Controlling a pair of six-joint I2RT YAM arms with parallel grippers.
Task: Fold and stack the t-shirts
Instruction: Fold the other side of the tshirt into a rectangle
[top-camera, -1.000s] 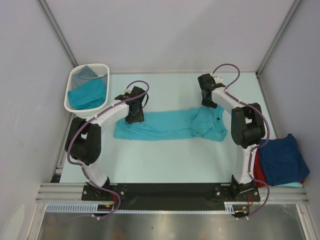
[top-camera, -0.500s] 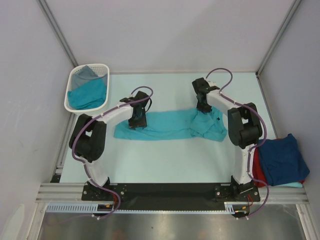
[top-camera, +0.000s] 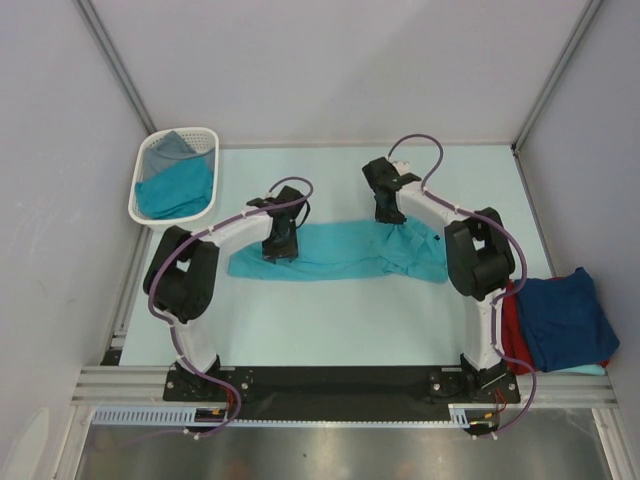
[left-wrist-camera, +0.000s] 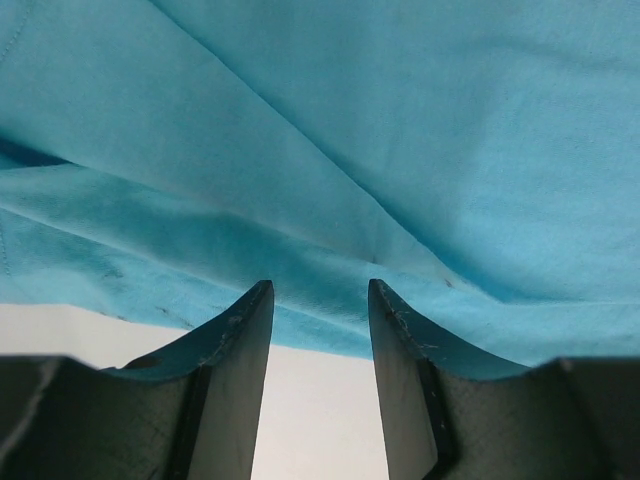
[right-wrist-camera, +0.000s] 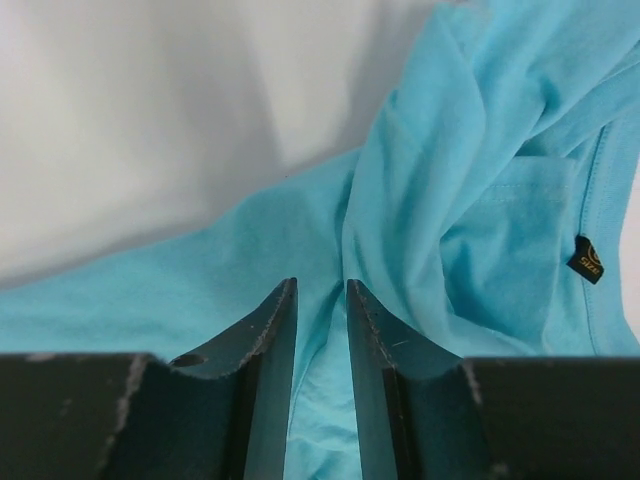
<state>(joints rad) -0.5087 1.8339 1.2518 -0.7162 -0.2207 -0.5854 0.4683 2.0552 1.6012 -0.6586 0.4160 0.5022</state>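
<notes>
Left tool (left-wrist-camera: 320, 290), right tool (right-wrist-camera: 320, 285) now closer, teal t-shirt (top-camera: 335, 250) beneath, basket (top-camera: 170, 134) holds shirts (top-camera: 178, 190)

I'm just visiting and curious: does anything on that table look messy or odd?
Yes: the teal t-shirt lies as a long strip, but its right end is bunched into wrinkles, with the label showing. Nothing looks damaged.

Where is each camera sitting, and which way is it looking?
Top camera: high above and behind the arms, looking down at the table; both arms show whole, down to left gripper and right gripper.
Left wrist camera: on the left wrist, looking past its two fingers at the teal t-shirt edge.
Right wrist camera: on the right wrist, looking past its fingers at that shirt's bunched end and small label.
All three see the same teal t-shirt.
</notes>
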